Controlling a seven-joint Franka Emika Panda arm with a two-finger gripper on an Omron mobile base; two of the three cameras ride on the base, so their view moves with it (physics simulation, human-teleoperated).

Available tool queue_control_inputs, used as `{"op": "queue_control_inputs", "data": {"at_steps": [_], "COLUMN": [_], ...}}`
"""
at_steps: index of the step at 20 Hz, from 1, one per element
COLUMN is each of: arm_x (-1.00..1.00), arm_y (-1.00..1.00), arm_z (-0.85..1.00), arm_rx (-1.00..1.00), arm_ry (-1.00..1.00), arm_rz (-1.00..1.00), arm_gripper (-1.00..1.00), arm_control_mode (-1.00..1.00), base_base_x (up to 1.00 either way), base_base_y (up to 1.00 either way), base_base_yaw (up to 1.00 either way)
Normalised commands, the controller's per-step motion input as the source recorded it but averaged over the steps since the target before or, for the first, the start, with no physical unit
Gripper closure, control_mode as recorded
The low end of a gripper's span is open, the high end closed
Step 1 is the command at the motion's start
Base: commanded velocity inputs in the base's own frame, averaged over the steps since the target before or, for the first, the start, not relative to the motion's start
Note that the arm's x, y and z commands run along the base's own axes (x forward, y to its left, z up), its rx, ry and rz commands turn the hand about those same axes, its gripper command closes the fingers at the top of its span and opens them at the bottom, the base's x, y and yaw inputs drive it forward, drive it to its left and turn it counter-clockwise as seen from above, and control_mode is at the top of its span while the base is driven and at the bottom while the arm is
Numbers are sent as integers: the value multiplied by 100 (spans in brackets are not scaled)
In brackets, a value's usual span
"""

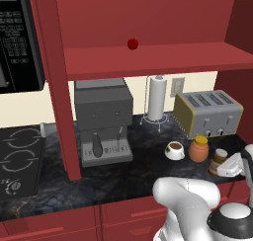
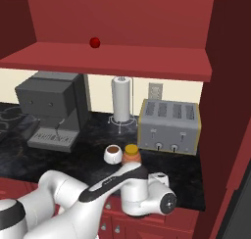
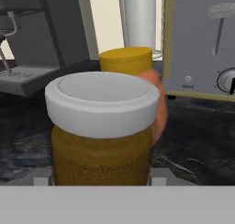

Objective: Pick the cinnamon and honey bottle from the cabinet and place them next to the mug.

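Cinnamon, a slim brown jar with white cap point(image 1: 218, 161), stands low right in the left base view on the dark counter just beside the ribbed orange honey bottle point(image 1: 198, 149) and white mug point(image 1: 174, 150), placement apparently done; gripper point(image 1: 236, 165) grip indeterminable, counter edge near.

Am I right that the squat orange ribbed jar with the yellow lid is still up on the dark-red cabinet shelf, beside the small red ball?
No. The squat orange ribbed jar with the yellow lid stands on the dark counter, beside the white mug of brown liquid, as the left base view shows. The small red ball is on the shelf.
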Motion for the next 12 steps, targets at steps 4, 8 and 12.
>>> {"op": "queue_control_inputs", "data": {"at_steps": [4,8,12], "arm_x": [-16,0,9], "arm_y": [0,0,-4], "arm_z": [0,0,0], "arm_rx": [0,-1,-2], "arm_ry": [-6,-6,-3], "arm_rz": [0,0,0], "arm_gripper": [100,100,100], "arm_control_mode": [-100,-100,-100], "base_base_x": [0,0,0], "base_base_y": [0,0,0], "base_base_yaw": [0,0,0]}}
